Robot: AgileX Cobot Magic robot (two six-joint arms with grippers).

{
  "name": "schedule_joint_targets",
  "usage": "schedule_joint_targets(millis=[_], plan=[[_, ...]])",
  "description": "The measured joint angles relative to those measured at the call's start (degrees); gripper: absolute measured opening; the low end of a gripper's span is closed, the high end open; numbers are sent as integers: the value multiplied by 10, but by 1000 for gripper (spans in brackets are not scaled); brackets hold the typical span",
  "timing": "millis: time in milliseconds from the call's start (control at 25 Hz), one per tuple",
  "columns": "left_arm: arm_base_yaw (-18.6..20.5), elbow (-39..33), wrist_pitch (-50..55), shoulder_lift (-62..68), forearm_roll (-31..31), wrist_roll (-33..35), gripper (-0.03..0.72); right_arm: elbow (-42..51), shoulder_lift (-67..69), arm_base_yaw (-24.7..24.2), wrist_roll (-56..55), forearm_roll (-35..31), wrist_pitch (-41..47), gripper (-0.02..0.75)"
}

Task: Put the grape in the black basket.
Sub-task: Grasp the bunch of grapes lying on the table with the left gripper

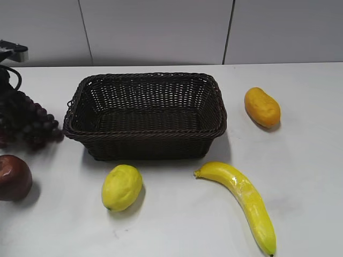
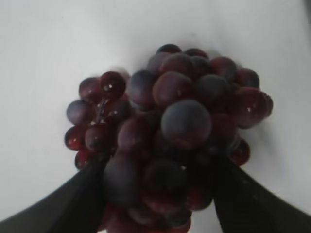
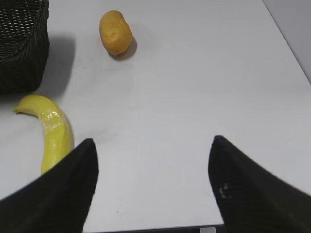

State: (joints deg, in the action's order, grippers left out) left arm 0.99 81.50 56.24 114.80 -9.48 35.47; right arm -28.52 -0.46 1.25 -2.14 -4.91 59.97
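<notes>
The grape (image 1: 28,120), a bunch of small dark purple-red grapes, is at the far left edge of the exterior view, left of the black basket (image 1: 144,131). In the left wrist view the bunch (image 2: 180,121) fills the middle, and my left gripper (image 2: 158,167) has an open black finger on each side of it. I cannot tell whether the bunch rests on the table or is lifted. The woven basket is empty; its corner shows in the right wrist view (image 3: 22,43). My right gripper (image 3: 153,145) is open and empty over bare white table, out of the exterior view.
A dark red apple (image 1: 13,176) lies in front of the grape. A lemon (image 1: 122,187) and a banana (image 1: 244,198) lie in front of the basket. An orange-yellow fruit (image 1: 262,107) lies to its right. The white table (image 1: 300,160) spreads to the right.
</notes>
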Motion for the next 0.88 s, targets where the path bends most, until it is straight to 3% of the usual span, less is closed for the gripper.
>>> schedule_joint_targets(millis=[360, 640, 880], plan=[[0, 4, 30, 38, -67, 0, 584, 0, 0, 0, 0, 0, 0, 538], [0, 5, 30, 49, -67, 0, 431, 0, 0, 0, 0, 0, 0, 538], [0, 5, 31, 49, -68, 0, 400, 0, 0, 0, 0, 0, 0, 538]])
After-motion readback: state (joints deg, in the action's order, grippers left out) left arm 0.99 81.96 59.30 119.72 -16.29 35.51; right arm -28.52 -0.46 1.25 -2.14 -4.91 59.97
